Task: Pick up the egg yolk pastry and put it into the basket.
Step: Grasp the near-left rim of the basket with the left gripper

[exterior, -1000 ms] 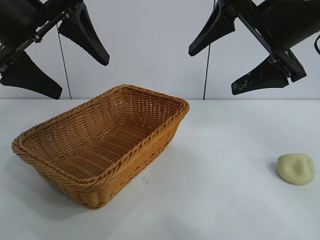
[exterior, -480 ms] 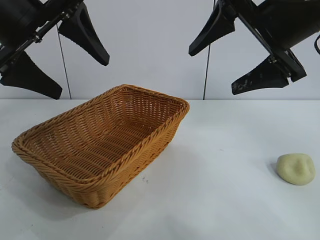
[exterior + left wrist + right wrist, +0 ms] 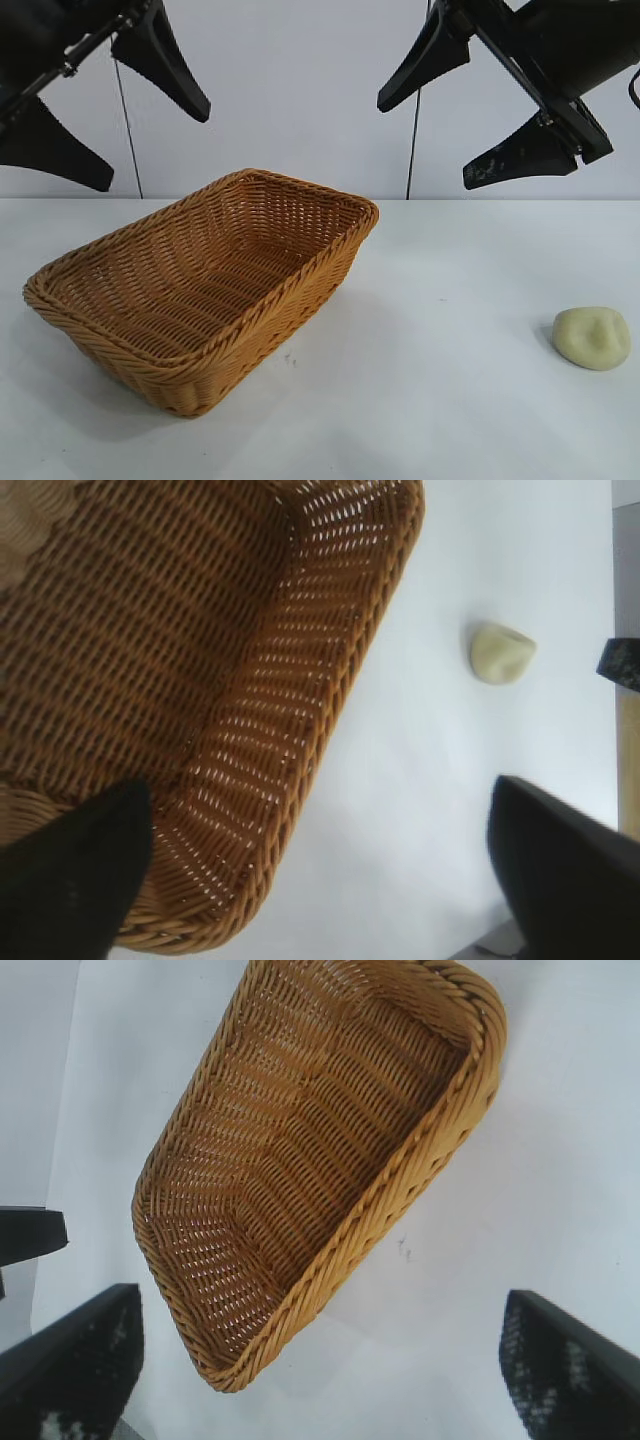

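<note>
The egg yolk pastry (image 3: 592,338) sits on the table well to the right of the basket (image 3: 205,290), untouched. Both the left gripper (image 3: 100,105) and right gripper (image 3: 470,105) hang spread wide, high above the table. It looks soft and light, so I'd pinch its rounded sides gently.

The egg yolk pastry (image 3: 592,338) lies on the table (image 3: 440,400), well right of the basket (image 3: 200,285).

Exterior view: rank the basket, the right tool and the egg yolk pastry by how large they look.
1. basket, by far the widest thing in view.
2. right tool, open and raised; it hangs nearer the camera, so its true size against the basket is unsure.
3. egg yolk pastry, clearly smallest.
</note>
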`<control>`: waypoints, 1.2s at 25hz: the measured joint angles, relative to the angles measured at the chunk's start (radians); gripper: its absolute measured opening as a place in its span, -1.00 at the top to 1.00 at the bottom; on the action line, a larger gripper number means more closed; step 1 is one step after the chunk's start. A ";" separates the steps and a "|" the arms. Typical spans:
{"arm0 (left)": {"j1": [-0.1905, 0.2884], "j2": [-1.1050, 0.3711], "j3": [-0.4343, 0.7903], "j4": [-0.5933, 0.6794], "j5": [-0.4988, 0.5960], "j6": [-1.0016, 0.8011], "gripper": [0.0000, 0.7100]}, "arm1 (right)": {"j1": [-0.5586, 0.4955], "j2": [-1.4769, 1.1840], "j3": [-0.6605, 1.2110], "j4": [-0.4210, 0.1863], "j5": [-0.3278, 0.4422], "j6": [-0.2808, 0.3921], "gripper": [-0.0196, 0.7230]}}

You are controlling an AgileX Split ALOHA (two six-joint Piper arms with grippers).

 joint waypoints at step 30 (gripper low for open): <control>-0.118 -0.109 0.184 0.500 0.007 -0.908 -0.84 | 0.000 0.000 0.000 0.000 -0.014 0.007 -0.91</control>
